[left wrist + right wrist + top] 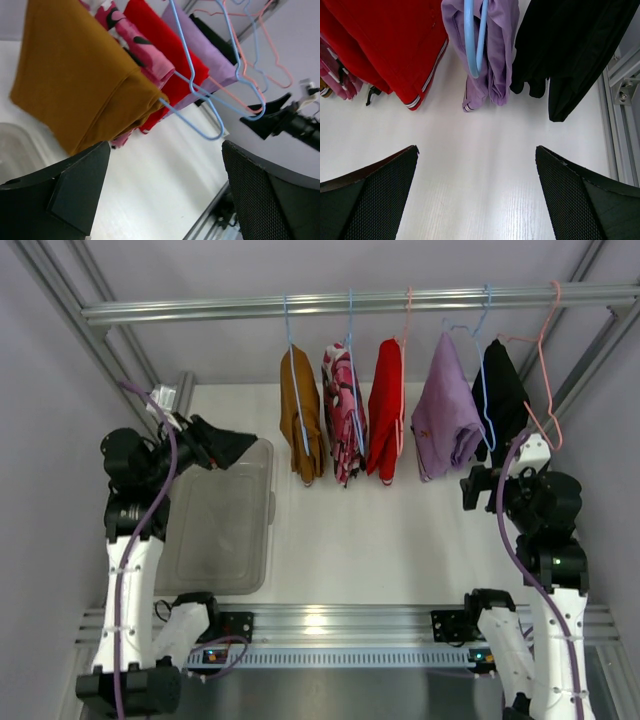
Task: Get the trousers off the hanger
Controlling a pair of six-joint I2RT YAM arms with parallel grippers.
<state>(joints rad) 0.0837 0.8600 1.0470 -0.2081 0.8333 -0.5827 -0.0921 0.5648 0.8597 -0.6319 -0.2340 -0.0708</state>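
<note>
**A:** What's the layout?

**B:** A white table (400, 530) carries everything. A metal rail (200, 310) runs above its far edge, and a clear bin (268, 510) sits by the left edge. 5 garments hang from the rail. The trousers (300, 425) are the leftmost: mustard cloth folded over the bar of the light-blue hanger (289, 335), just beside a pink patterned garment (342, 410).

**A:** And the 2 claws?

**B:** Both are released, jaws spread wide, holding nothing. The left gripper (245, 445) hovers above the bin's far end, aimed at the trousers, near them but apart. The right gripper (478, 488) is toward the right edge, facing the purple garment (445, 420) and the black garment (503, 390), well apart from the trousers.

**A:** How will the cloth handle?

**B:** I'd judge it soft, light and limp, so it should slide off the thin wire easily. The hanger looks light too and only hooks over the rail, so it may swing or lift off. I'd pinch the thick folded lower edge and draw it down and sideways, with the other claw steadying the wire near the hook.
</note>
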